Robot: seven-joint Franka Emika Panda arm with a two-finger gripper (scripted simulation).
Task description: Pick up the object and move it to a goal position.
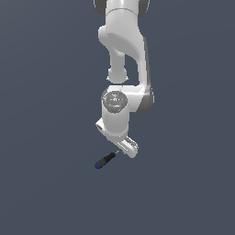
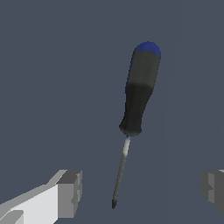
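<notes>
Black plastic forms the handle of the small screwdriver with a blue end cap and a thin light grey metal shaft [image 1: 105,160]; it lies flat on the plain grey-blue worktop [image 1: 41,183], a little below the middle of the exterior frame, alone there; its long axis runs on a diagonal, the blue cap toward the lower left of that frame and the shaft tip toward the upper right, where it reaches just under the white robot hand [image 1: 123,148].

In the wrist view the screwdriver [image 2: 139,94] stands almost upright in the frame, slightly leaning, the cap in the upper part and the tip low in the middle; the two grey fingertip pads [image 2: 70,192] appear at the lower left and lower right edges, well apart from each other, so the hand is spread wide and pinches nothing; the tip of the shaft lies between them, while the thick handle is farther out, beyond the fingers.

My judgement is that the hand stands over the shaft end, not over the handle; the line between the fingers crosses the long axis, which suits a closing across it; the hand probably must shift toward the handle before descending, because the thin shaft may slip.

No brand, label or writing is readable on anything.
</notes>
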